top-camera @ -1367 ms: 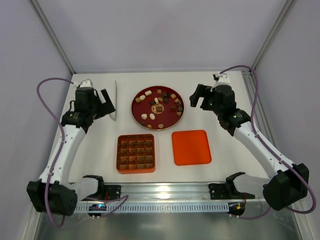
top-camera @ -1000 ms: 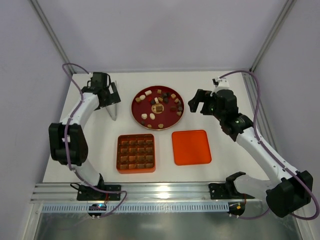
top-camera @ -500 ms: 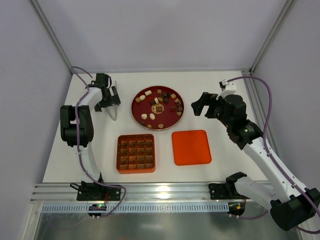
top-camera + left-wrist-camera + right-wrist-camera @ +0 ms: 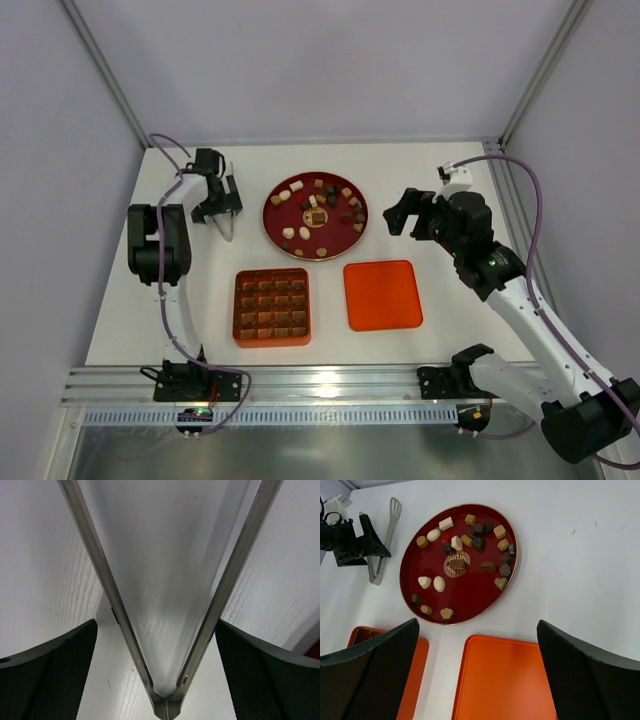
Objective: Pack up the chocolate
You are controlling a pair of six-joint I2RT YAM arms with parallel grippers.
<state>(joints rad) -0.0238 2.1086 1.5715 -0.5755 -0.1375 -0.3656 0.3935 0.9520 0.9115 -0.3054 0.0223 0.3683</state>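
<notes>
Chocolate (image 4: 439, 583) sits on red tray (image 4: 470, 605) — left claw (image 4: 218, 203) gapes over tongs (image 4: 165, 705).

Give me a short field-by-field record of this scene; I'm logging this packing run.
chocolates: loose on the red plate, dark, tan and white pieces
box: orange, gridded, on the near side of the plate; contents unclear
lid: orange, lying flat right of the box
tongs: lying left of the plate
left pincer: open, straddling the tongs, not gripping them
right pincer: open, empty, raised right of the plate
</notes>
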